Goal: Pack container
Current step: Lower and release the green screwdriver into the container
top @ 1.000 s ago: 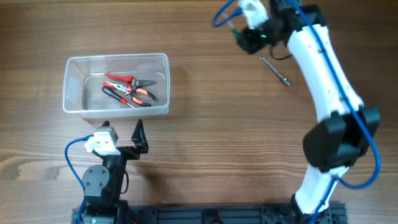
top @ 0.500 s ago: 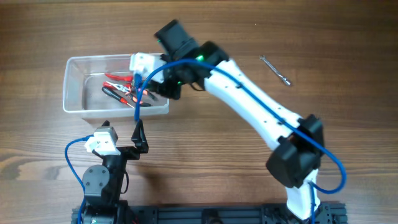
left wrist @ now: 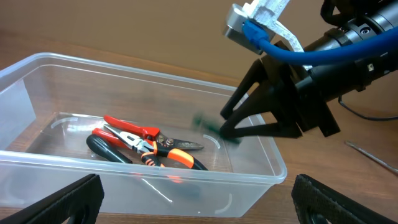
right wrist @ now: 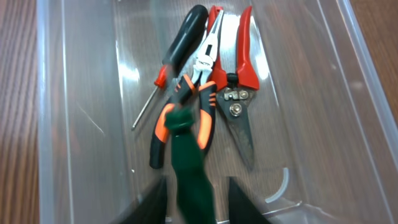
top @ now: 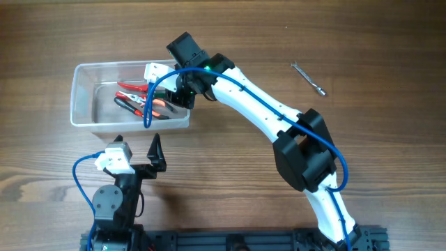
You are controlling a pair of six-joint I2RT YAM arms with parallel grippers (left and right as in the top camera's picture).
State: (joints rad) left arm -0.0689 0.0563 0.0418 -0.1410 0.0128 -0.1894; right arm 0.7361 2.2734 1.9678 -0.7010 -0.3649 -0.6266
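wood table [top: 209, 199] is carrying everything, both arm bases sitting at its near edge

right arm [top: 258, 106] is stretching out leftward across the table, its wrist hanging over the right end of the container [top: 75, 97]. The clear tub is lying directly under the right gripper [left wrist: 222, 124] and just ahead of the left gripper [top: 137, 143], long side facing it

right gripper is pointing down into the tub with jaws spread apart. A green-handled tool [right wrist: 193, 168] is showing between the fingers, smeared while the tub floor is reading sharp, so it isn't looking clamped; can't tell if either pad is touching it

left gripper is sitting just short of the tub's near wall, jaws wide open, gripping nothing

on the tub floor, just beyond the right fingertips:
- red-handled cutters [right wrist: 231, 99] are lying to the right in the wrist view
- orange-and-black pliers [right wrist: 189, 93] are lying beside them, touching, green handle overlapping their grips
- black-handled screwdriver [right wrist: 183, 37] is lying to the left of the pliers, its thin shaft angling away from them

slim metal tool [top: 309, 78] is lying on bare wood well off to the right of the right gripper, outside the tub
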